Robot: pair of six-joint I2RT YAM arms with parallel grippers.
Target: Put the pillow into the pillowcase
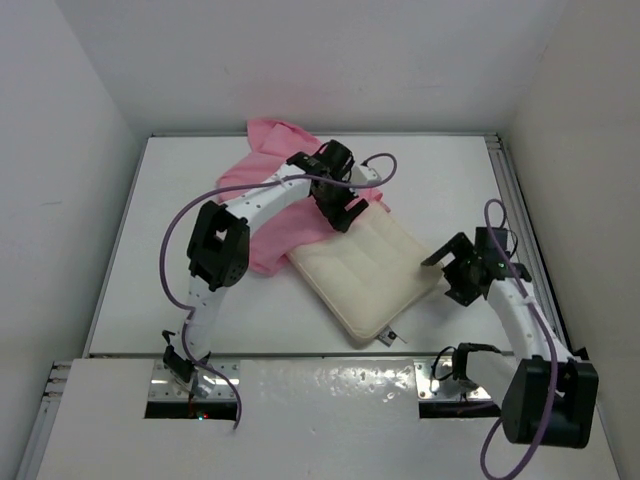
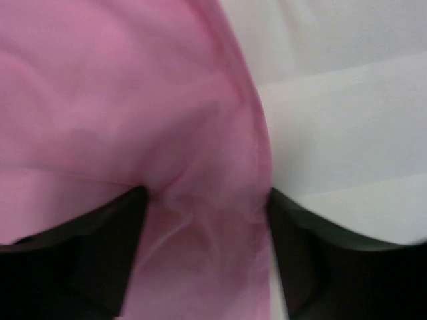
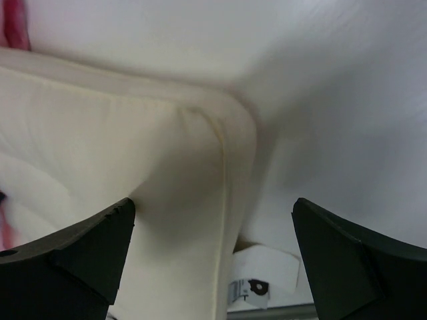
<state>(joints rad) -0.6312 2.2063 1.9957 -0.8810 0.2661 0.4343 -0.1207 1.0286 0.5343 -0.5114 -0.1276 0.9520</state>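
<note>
Pillow (image 1: 365,270) lies flat and diagonal mid-bench (image 1: 180,260). Its far end is tucked against the pillowcase (image 1: 268,138), and its near corner with the small tag (image 1: 392,337) points toward the arm bases. The pillowcase is crumpled pink satin, spread from the back edge of the bench down along the pillow's left side. Most of the pillow is uncovered.

Left pincer (image 1: 345,212) is down at the pillow's far end, where pink meets cream. In the left wrist view, pillowcase (image 2: 120,100) fabric fills the gap of the left pincer (image 2: 203,227) and wrinkles toward the left finger. The 2 fingers (image 2: 113,247) stand somewhat apart, and I cannot tell whether they clamp the cloth. A blurred pale surface shows at right.

Right pincer (image 1: 447,268) sits just beside the pillow's right corner, low over the bench. In the right wrist view, the right pincer (image 3: 213,220) is spread wide and grips nothing. The rounded corner of the pillow (image 3: 133,147) reaches into the gap on the left finger's side. The tag (image 3: 263,280) shows below the corner, bare bench (image 3: 347,100) lies at right, and a sliver of pink shows top left.
</note>
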